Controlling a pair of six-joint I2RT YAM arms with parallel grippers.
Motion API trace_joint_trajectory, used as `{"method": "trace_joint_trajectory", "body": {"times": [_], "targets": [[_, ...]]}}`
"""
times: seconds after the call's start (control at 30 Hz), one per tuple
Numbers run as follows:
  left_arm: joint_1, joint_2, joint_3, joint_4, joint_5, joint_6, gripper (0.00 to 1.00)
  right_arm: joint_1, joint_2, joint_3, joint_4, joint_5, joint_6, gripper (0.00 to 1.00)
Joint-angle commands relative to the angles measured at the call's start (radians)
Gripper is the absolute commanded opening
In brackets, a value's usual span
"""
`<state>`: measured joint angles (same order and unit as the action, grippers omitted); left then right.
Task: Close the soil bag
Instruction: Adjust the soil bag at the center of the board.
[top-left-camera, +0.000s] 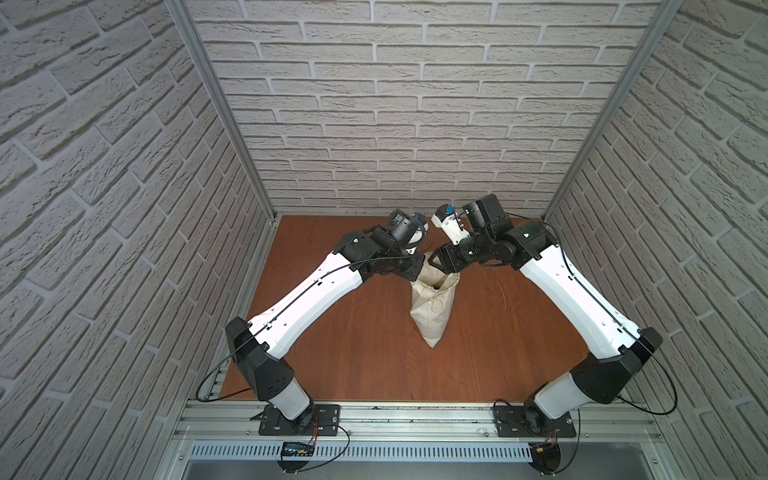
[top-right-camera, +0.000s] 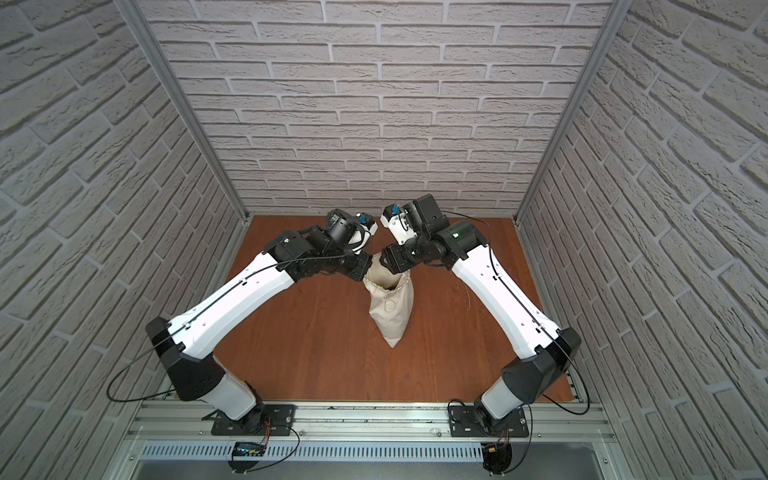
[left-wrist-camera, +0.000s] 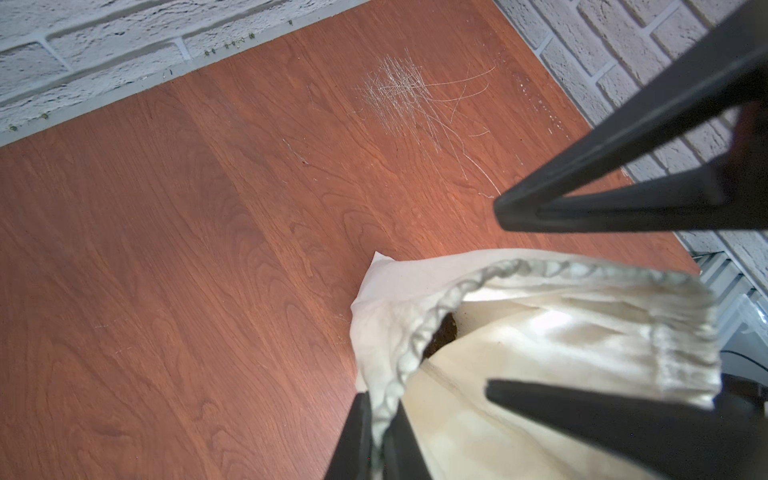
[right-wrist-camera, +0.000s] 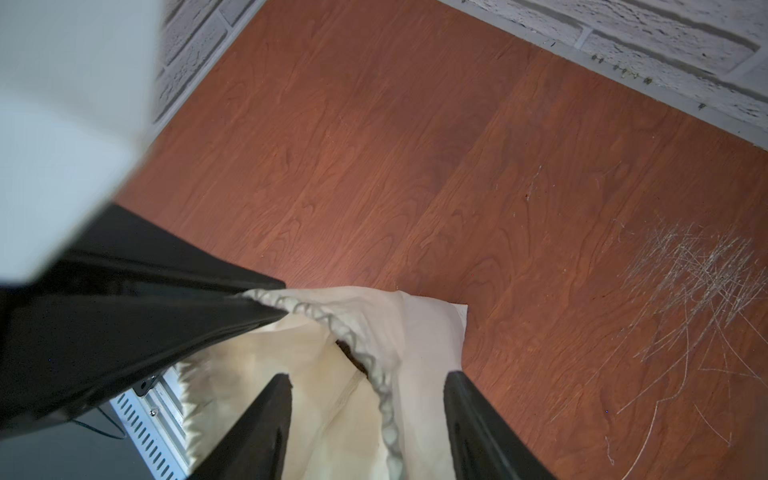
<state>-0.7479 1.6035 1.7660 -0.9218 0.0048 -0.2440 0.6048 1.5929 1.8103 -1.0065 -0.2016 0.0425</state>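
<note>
While the left gripper (left-wrist-camera: 376, 440) is pinched tight on the rim (left-wrist-camera: 419, 328) of the soil bag (top-left-camera: 432, 316), which stands at the middle of the table (top-left-camera: 332, 332), the right gripper (right-wrist-camera: 365, 376) gapes astride that rim, holding nothing. A one-sided pull could topple the bag and spill soil (left-wrist-camera: 442, 338).

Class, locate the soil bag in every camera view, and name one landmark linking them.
In a top view: soil bag mid-table, between the arms.
In a top view: soil bag likewise mid-table.
Left wrist: soil bag, rim pinched in the left gripper.
Right wrist: soil bag between the open fingers of the right gripper.
Shared landmark: table's back edge.
</note>
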Motion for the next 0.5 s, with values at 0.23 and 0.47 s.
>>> {"method": "trace_joint_trajectory", "body": {"times": [0.23, 0.47], "targets": [[-0.009, -0.006, 0.027, 0.007, 0.007, 0.009, 0.12, -0.022, 0.047, 0.045, -0.007, 0.055, 0.005, 0.35], [-0.009, 0.002, 0.029, 0.017, 0.005, 0.017, 0.29, -0.035, 0.035, 0.042, 0.038, 0.095, 0.069, 0.03]]}}
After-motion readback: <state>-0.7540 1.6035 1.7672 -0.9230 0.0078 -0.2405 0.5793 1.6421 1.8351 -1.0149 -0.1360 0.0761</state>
